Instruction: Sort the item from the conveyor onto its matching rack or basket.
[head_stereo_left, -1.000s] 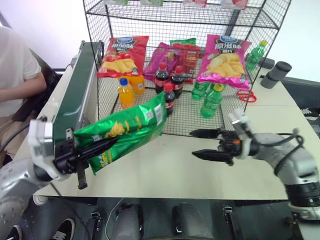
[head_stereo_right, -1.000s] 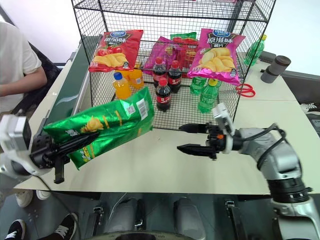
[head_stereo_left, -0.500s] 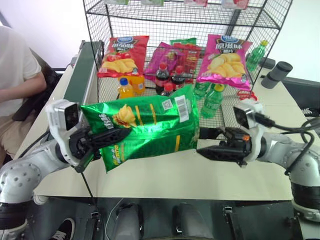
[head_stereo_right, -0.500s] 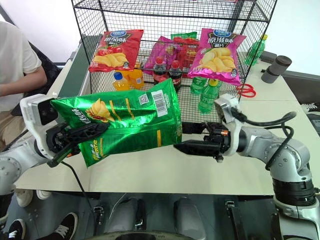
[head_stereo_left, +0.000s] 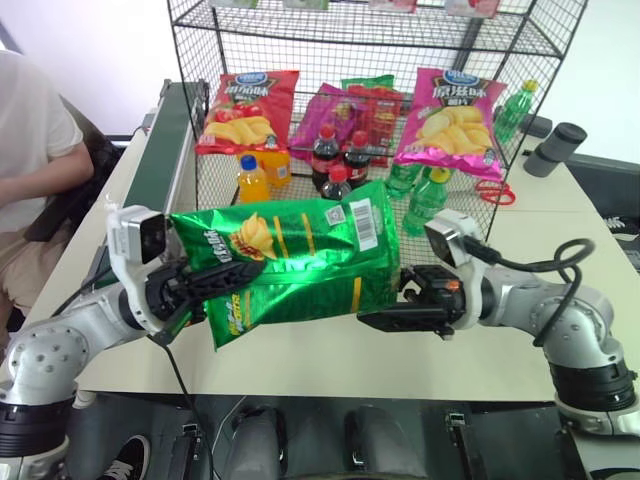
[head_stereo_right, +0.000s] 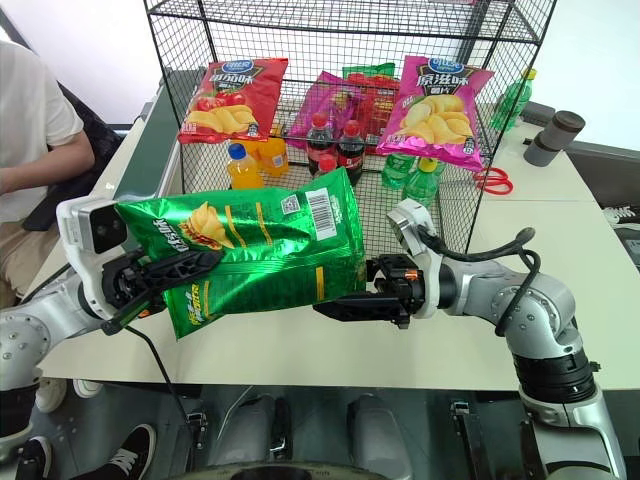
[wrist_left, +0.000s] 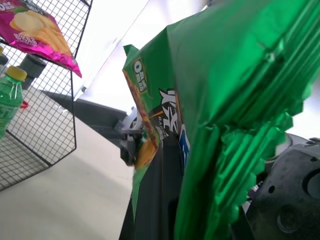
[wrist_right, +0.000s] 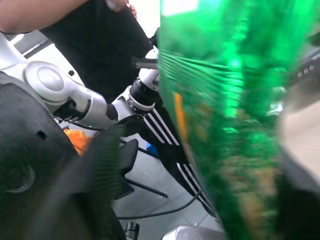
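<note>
The item, a shiny green crisp bag (head_stereo_left: 300, 250), hangs level above the table in front of the rack (head_stereo_left: 370, 22). My left gripper (head_stereo_left: 215, 278) is shut on the bag's left end, and the crinkled seam (wrist_left: 240, 100) fills the space between its fingers. My right gripper (head_stereo_left: 385, 300) straddles the bag's lower right corner. Its fingers are half closed, and the right wrist view shows a gap between one finger and the foil (wrist_right: 220, 100). The conveyor (head_stereo_left: 160, 170) runs along the table's left side behind the left arm.
Inside the rack lean a red crisp bag (head_stereo_left: 245, 110) and a pink crisp bag (head_stereo_left: 450, 115), with cola bottles (head_stereo_left: 325, 150), an orange bottle (head_stereo_left: 250, 180) and green bottles (head_stereo_left: 425, 200). Red scissors (head_stereo_left: 490, 190) and a grey cup (head_stereo_left: 553, 147) lie right. A person (head_stereo_left: 30, 150) sits left.
The left gripper swung the green bag up and turned it level. The right gripper moved left to the bag's right corner and its fingers narrowed around it.
</note>
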